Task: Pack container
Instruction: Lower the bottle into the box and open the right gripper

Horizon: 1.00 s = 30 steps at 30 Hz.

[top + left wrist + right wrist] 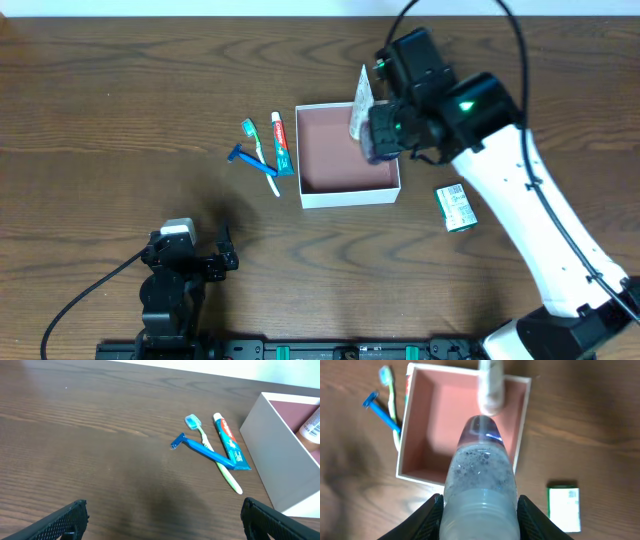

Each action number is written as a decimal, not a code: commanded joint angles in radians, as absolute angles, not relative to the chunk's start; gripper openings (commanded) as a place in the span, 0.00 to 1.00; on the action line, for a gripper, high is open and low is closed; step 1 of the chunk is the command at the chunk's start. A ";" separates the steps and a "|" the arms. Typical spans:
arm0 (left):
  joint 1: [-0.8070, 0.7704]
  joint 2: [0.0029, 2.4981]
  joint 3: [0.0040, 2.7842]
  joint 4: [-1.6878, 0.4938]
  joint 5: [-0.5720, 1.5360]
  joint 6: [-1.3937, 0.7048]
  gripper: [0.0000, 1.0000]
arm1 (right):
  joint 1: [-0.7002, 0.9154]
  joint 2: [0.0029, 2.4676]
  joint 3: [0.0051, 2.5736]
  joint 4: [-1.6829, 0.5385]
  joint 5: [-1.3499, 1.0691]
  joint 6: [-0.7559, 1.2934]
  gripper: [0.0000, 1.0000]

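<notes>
Your right claw [480, 512] grips a bottle [479, 467] above the box [347, 196], mid-table — this looks like the placing step. Next, lower it inside, then let go. Your left claw [165, 520] gapes wide — idle.

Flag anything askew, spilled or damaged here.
Nothing spilled or damaged. Only oddity: the blue razor lies crossed over the toothbrush, left of the container. The right claw holds a clear bottle above it.

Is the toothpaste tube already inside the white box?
No, the toothpaste lies on the table left of the container, beside the toothbrush and razor.
</notes>
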State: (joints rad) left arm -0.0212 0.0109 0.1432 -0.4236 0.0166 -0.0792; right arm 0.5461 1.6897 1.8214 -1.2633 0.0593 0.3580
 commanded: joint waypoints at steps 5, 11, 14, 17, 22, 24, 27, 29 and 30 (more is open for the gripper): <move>-0.016 0.004 0.125 -0.429 0.015 -0.088 0.98 | 0.556 1.768 1.832 -1.263 0.082 0.381 0.16; -0.016 0.004 0.125 -0.429 0.016 -0.088 0.98 | 0.552 1.871 1.832 -1.225 0.094 0.373 0.17; -0.016 0.004 0.125 -0.429 0.016 -0.088 0.98 | 0.540 1.908 1.832 -1.214 0.097 0.374 0.16; -0.016 0.004 0.125 -0.429 0.015 -0.088 0.98 | 0.530 1.935 1.832 -1.214 0.098 0.374 0.15; -0.016 0.004 0.125 -0.429 0.015 -0.088 0.98 | 0.519 1.958 1.832 -1.203 0.099 0.373 0.22; -0.016 0.004 0.125 -0.429 0.015 -0.088 0.98 | 0.515 1.960 1.832 -1.205 0.101 0.372 0.27; -0.016 0.004 0.125 -0.429 0.015 -0.088 0.98 | 0.510 1.960 1.832 -1.199 0.102 0.361 0.33; -0.016 0.004 0.125 -0.429 0.015 -0.088 0.98 | 0.505 1.960 1.832 -1.185 0.102 0.349 0.35; -0.016 0.004 0.125 -0.429 0.015 -0.088 0.98 | 0.502 1.960 1.832 -1.180 0.101 0.342 0.38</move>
State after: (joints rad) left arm -0.0212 0.0109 0.1432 -0.4236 0.0166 -0.0792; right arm 0.5117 1.9648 1.8183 -1.1950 0.0856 0.3607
